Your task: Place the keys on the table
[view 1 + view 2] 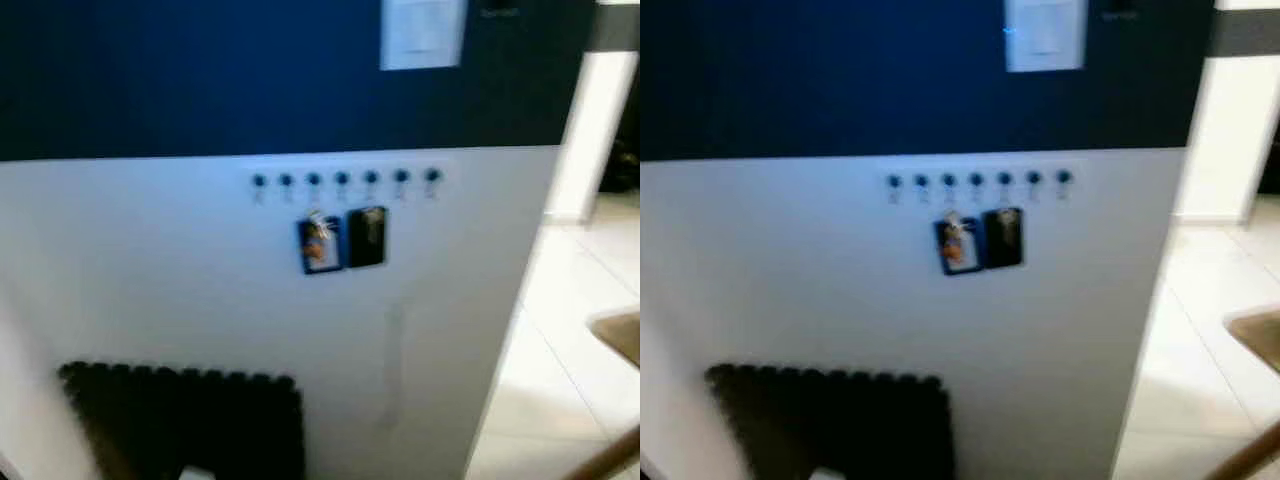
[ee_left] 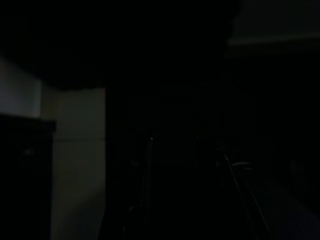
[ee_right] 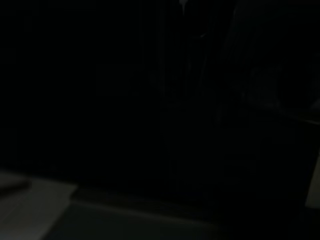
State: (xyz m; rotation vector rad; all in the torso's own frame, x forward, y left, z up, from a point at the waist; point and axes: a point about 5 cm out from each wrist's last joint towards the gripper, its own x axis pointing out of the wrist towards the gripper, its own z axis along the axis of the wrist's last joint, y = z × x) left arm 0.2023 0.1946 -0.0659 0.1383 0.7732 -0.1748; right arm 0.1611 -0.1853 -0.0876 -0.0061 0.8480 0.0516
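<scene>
The keys hung on the wall, a small bunch with a blue tag and an orange patch, suspended from one hook in a row of small blue hooks that ran level along the top of the white lower part of the wall. Just beside the bunch on its right hung a black fob, the two touching or nearly so; the head views were too blurred to tell which. Both hung straight down, so the long axis of the keys was vertical, under the third hook from the left as far as could be made out.

The keys lay straight ahead and above the middle of the head views, roughly on the robot's centre line, so neither arm looked clearly nearer. Both wrist views were nearly black, so I cannot tell whether either pincer stood wide or narrow. By my judgement the reach would have to go forward and up, then lift the ring off its hook.

Above the hooks the wall was dark blue, with a white switch plate. Low on the left stood a dark foam mat with a jigsaw edge. To the right was pale tiled floor and the wooden corner of a counter.
</scene>
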